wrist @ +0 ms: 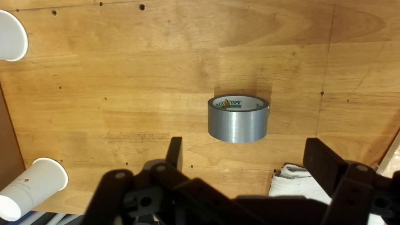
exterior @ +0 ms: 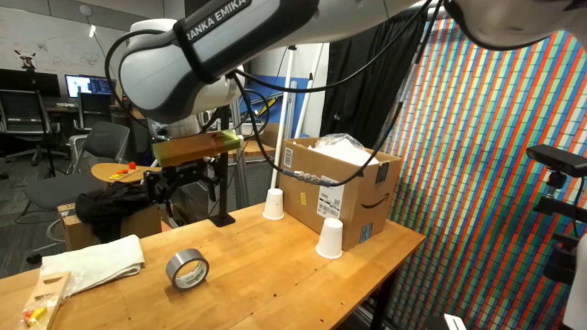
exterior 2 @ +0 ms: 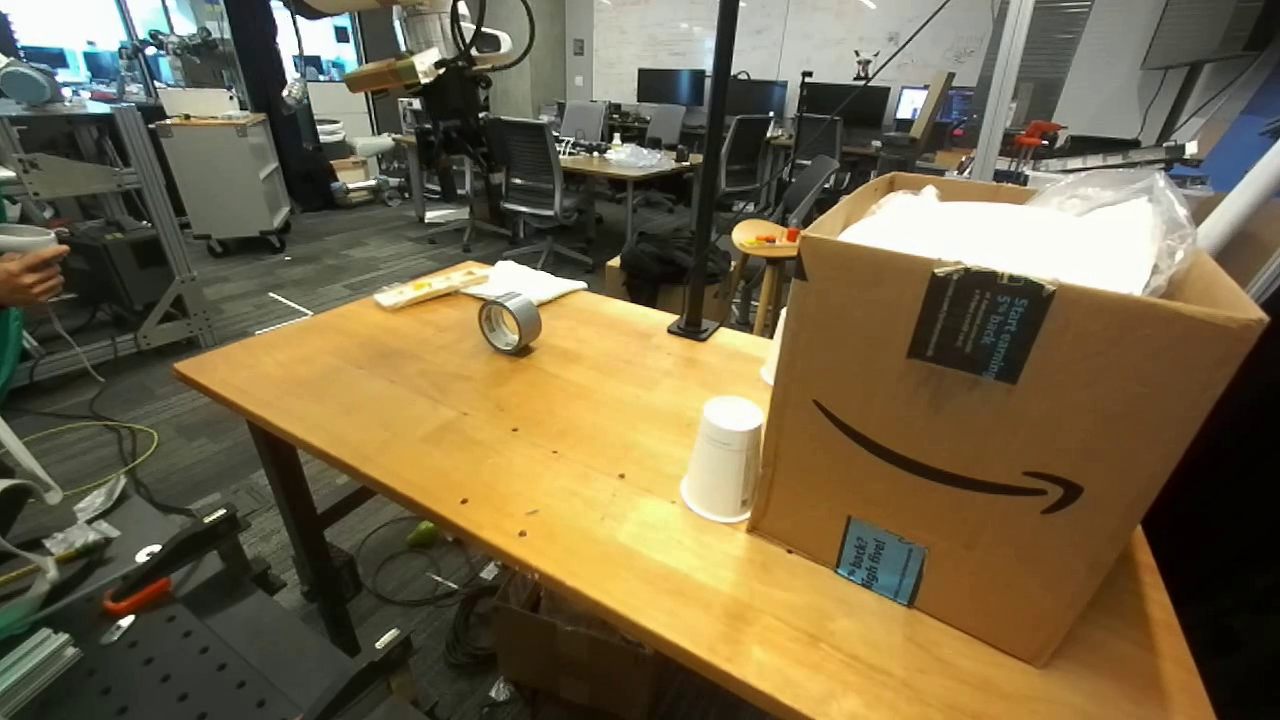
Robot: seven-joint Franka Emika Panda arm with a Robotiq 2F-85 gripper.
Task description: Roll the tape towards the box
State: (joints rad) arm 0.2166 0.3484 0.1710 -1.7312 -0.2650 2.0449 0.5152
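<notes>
The silver-grey tape roll stands upright on its rim on the wooden table in both exterior views (exterior: 182,257) (exterior 2: 529,322). In the wrist view, the tape (wrist: 237,127) lies ahead of the fingertips, between their lines. The large brown cardboard box stands at the table's far end in both exterior views (exterior: 293,199) (exterior 2: 950,425); a brown strip of the box (wrist: 7,147) shows at the wrist view's left edge. My gripper (exterior: 190,201) is held in the air well above the table, also in an exterior view (exterior 2: 460,185). In the wrist view the gripper (wrist: 243,147) is wide open and empty.
Two upturned white cups (exterior: 274,205) (exterior: 330,238) stand beside the box on the tape's side. A folded white cloth (exterior: 96,261) and a wooden tray (exterior: 46,298) lie on the tape's opposite side. A black post (exterior: 223,183) rises from the table edge.
</notes>
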